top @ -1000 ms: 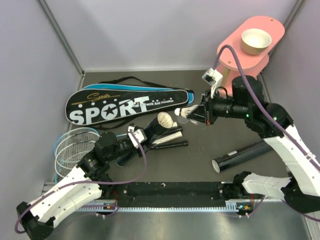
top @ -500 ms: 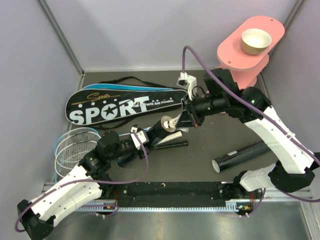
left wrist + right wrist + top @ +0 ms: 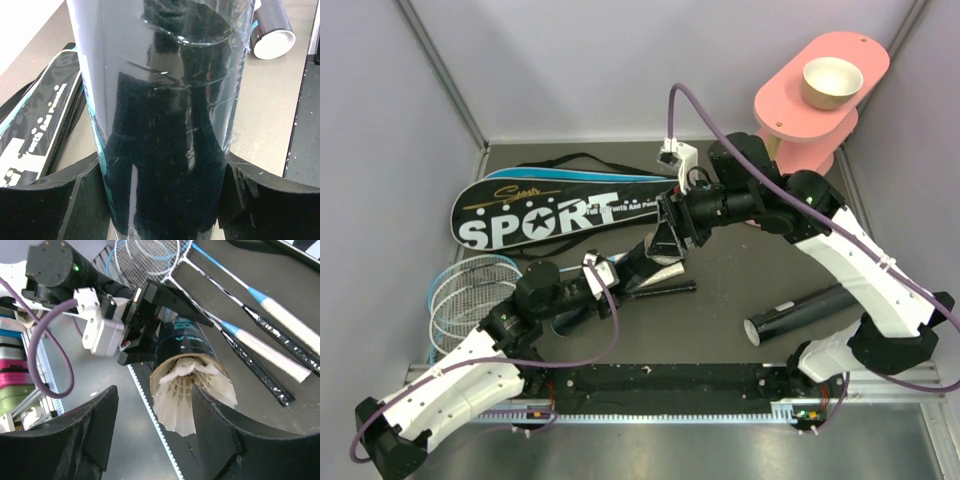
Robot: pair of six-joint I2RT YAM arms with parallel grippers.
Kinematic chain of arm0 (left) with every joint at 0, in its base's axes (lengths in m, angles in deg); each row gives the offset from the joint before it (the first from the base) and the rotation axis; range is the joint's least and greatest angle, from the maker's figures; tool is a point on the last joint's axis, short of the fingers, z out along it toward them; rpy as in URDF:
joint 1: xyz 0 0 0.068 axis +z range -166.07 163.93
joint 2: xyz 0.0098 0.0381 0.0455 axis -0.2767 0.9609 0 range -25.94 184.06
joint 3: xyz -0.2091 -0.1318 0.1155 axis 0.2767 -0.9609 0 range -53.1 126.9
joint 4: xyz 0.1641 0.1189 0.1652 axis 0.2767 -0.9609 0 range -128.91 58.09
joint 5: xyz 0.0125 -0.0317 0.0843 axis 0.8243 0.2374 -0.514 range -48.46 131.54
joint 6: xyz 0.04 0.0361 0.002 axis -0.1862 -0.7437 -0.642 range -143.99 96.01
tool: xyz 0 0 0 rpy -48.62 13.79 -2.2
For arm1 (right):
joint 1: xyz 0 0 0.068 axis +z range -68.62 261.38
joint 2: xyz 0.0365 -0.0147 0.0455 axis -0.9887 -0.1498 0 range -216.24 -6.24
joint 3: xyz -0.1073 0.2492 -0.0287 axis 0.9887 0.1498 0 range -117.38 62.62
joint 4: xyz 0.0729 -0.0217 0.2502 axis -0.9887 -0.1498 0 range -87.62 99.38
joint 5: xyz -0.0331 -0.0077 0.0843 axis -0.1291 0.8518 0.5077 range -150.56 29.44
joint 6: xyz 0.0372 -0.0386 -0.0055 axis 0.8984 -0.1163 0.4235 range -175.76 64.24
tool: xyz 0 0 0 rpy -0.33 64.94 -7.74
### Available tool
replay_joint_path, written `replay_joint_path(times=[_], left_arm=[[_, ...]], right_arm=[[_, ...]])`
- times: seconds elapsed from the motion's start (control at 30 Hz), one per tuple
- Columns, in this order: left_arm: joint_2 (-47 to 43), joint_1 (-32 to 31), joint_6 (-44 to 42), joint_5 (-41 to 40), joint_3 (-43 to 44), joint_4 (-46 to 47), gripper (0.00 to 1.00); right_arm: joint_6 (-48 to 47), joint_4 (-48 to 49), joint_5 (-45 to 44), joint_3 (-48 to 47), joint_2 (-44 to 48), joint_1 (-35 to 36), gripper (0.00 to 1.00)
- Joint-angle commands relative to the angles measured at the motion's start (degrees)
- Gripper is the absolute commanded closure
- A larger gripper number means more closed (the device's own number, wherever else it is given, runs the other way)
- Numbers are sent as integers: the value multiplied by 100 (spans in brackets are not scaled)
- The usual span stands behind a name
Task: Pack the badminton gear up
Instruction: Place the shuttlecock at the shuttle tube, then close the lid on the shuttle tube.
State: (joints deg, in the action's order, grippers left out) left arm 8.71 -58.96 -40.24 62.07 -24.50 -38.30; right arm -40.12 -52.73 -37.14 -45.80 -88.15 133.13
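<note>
A dark grey tabletop (image 3: 740,300) is lying between pale lilac walls. A white feather shuttlecock (image 3: 192,390) is sitting in the mouth of a glossy black cylinder tube (image 3: 187,342), its skirt sticking out between the right gripper (image 3: 670,238), whose fingers are standing apart on either side. The left gripper (image 3: 610,275) is clamping that tube lower down, tilting it upward. Beyond the right gripper, thin blue-and-black rackets (image 3: 250,335) are lying flat.

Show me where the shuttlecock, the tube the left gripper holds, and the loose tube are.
shuttlecock (image 3: 192,392), right wrist view, white feather skirt.
held tube (image 3: 170,125), left wrist view, glossy black wall.
loose tube (image 3: 808,310), top view, middle of its body.
</note>
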Motion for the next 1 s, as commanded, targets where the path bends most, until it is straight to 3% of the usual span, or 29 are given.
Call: replay_joint_path(times=[0.0,0.27,0.43,0.63,0.7,0.8,0.87,0.9,0.97], left_arm=[[-55,-17,-18,126,155,490,93],[-116,-17,-27,118,163,490,94],[-196,-17,-27,21,120,534,94],[-205,-17,-10,-93,128,551,94],[-231,-17,-10,-172,128,543,94],[-319,-26,-10,-339,111,551,95],[-380,-17,-27,-497,93,560,95],[-389,-17,-36,-567,93,569,95],[-485,-17,-36,-795,76,569,95]], right_arm=[[448,866,-22,57,254,64,39],[1334,2324,952,1577,96,282,40],[1478,2836,595,1887,367,319,39],[916,2923,-792,1946,1289,266,29],[853,3169,-1978,2288,2019,117,19],[976,3398,-3323,3168,2679,-524,13],[1081,3337,-3441,3494,2628,-1049,14],[1082,3093,-3536,3521,2279,-1113,21],[1160,2671,-3826,3241,1699,-1236,24]])
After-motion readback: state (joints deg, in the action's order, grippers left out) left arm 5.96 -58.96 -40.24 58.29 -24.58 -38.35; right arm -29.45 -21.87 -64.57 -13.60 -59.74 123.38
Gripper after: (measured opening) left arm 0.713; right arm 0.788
